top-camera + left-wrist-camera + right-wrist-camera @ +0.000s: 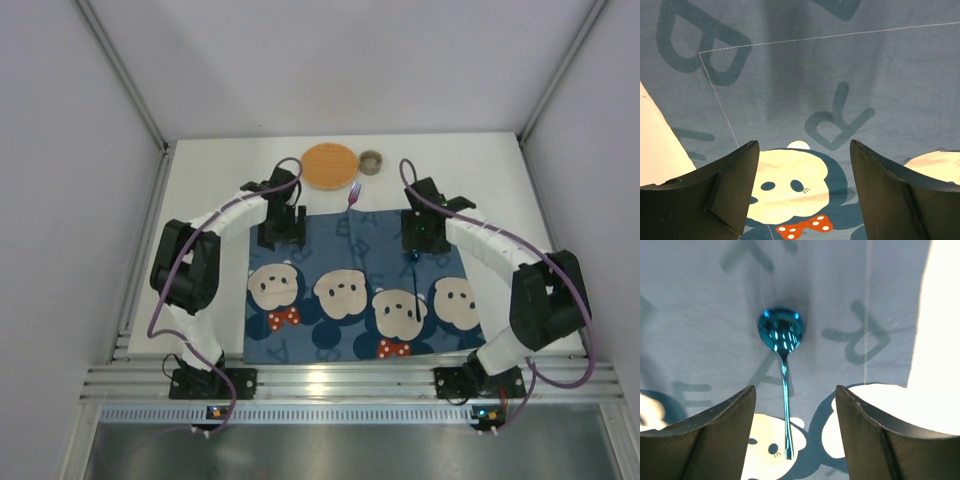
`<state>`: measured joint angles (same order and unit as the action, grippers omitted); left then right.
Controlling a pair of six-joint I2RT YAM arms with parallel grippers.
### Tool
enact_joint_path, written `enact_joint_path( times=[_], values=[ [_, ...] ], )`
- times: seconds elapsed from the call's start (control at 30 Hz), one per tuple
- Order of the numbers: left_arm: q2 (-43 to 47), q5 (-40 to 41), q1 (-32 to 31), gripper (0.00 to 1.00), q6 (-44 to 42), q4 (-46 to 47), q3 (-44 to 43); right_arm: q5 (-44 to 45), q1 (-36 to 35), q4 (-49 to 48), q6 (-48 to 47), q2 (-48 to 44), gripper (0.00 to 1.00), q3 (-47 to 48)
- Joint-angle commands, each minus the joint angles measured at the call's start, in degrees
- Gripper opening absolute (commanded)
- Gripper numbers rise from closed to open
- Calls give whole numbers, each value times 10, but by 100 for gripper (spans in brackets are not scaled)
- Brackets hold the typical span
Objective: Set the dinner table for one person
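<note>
Spoon [784,380] seen flat on mat [700,300], centre frame; judged light, stiff, slick, best gripped mid-handle. Right gripper [795,440], left gripper [804,195]: spread, empty.

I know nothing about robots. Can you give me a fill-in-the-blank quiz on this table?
The shiny ___ spoon lies on the placemat. The woven plate is ___ in shape. The left pincer and the right pincer both stand ___. The placemat shows ___ mouse faces.
Missing words: blue; round; open; four.
</note>
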<state>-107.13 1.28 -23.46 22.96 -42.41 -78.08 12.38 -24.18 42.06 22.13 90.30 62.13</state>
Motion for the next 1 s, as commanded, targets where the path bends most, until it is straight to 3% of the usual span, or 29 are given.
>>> enact_joint_path(
  times=[0.0, 0.1, 0.13, 0.17, 0.2, 0.57, 0.97],
  values=[
    [-12, 7, 5, 79, -11, 4, -22, 33, 25, 4, -7, -38, 63, 52],
    [-21, 4, 6, 79, -15, 8, -22, 24, 61, -15, -11, -14, 40, 62],
    [-24, 5, 6, 79, -17, 9, -22, 9, 69, -24, -11, -4, 14, 63],
    [-30, 6, 6, 79, -17, 10, -21, 0, 79, -30, -13, 19, 3, 65],
    [-33, 7, 6, 79, -18, 11, -21, -7, 98, -40, -10, 31, 0, 68],
    [-49, 28, 6, 79, -27, 13, -10, -110, 136, -102, 3, 148, 0, 49],
    [-55, 86, 12, 79, -37, 20, 42, -54, 162, -95, 29, 124, 0, -62]
  ],
)
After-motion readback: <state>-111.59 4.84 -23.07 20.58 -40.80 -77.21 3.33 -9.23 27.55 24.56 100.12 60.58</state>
